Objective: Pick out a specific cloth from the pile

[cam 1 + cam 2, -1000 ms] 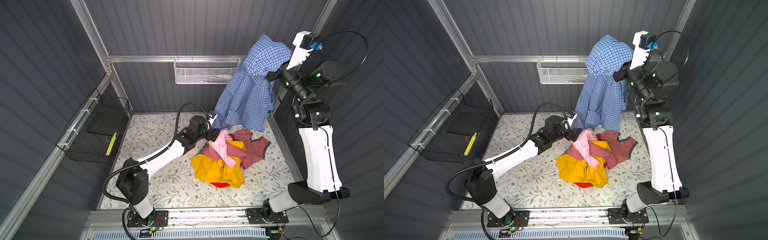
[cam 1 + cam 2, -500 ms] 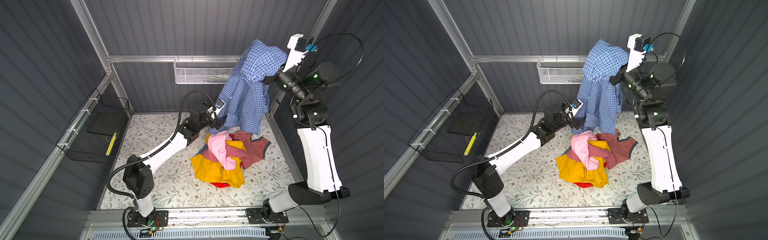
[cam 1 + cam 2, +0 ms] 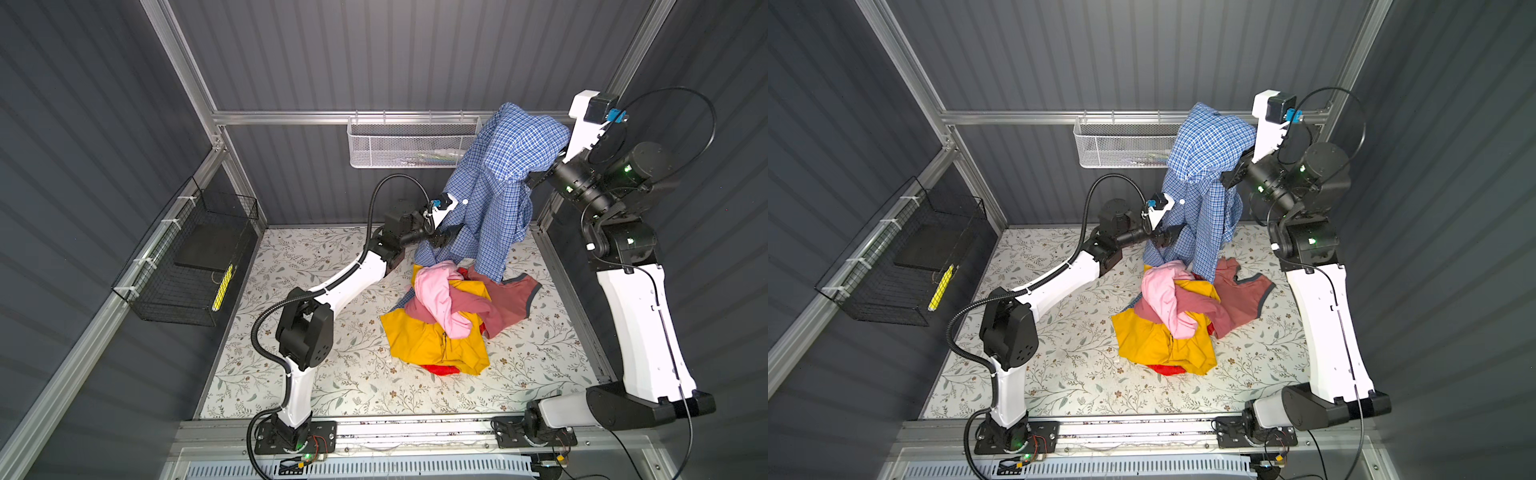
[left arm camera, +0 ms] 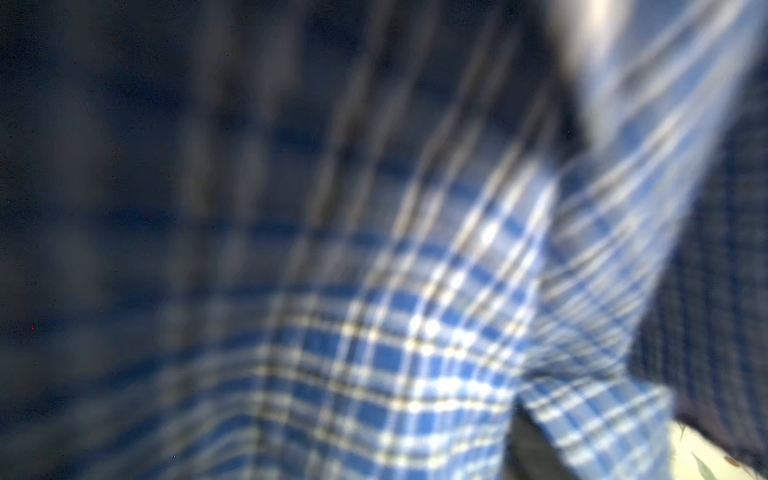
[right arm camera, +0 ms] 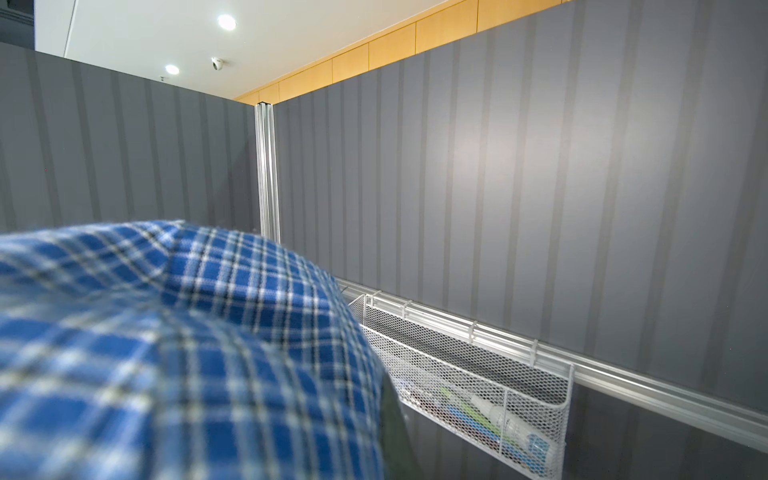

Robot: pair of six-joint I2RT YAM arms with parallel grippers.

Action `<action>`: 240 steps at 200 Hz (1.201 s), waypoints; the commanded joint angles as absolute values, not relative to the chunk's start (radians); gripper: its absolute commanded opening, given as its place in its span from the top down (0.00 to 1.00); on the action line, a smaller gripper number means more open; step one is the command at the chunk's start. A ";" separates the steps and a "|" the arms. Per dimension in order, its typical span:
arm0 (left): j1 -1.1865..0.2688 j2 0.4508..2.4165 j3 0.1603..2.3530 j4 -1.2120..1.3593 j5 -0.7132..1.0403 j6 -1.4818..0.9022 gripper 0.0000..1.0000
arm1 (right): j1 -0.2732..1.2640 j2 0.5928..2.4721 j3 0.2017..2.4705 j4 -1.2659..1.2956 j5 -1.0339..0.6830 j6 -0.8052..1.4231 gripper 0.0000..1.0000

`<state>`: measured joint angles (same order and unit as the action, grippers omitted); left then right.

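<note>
While the flowered counter [image 3: 332, 374] lies broad beneath everything, treat this step as getting the cloth [image 3: 498, 187] clear of the pile [image 3: 436, 332]. The checked shirt hangs high at the back right, draped over the end of your right arm. Its lowest tail reaches down to the pile's rose garment, though contact there is not certain. Raise or swing the cloth aside slowly until that tail hangs free, since thin fabric could drag a neighbour with it.

Your right arm [image 3: 636, 316] stands nearly upright, its wrist lifted above everything else. Your left arm [image 3: 349, 278] stretches well above the counter towards the shirt's lower part. The right fingers are buried under fabric, apparently clenched on the cloth that hangs from them. The left fingers [image 3: 1173, 235] sit among the lower folds; whether they pinch the cloth I cannot tell.
</note>
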<state>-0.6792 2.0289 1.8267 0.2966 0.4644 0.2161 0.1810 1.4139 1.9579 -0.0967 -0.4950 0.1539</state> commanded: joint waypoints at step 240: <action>-0.579 2.079 2.485 0.175 -0.023 0.215 1.00 | 0.208 1.289 1.161 -0.012 -0.360 0.098 0.01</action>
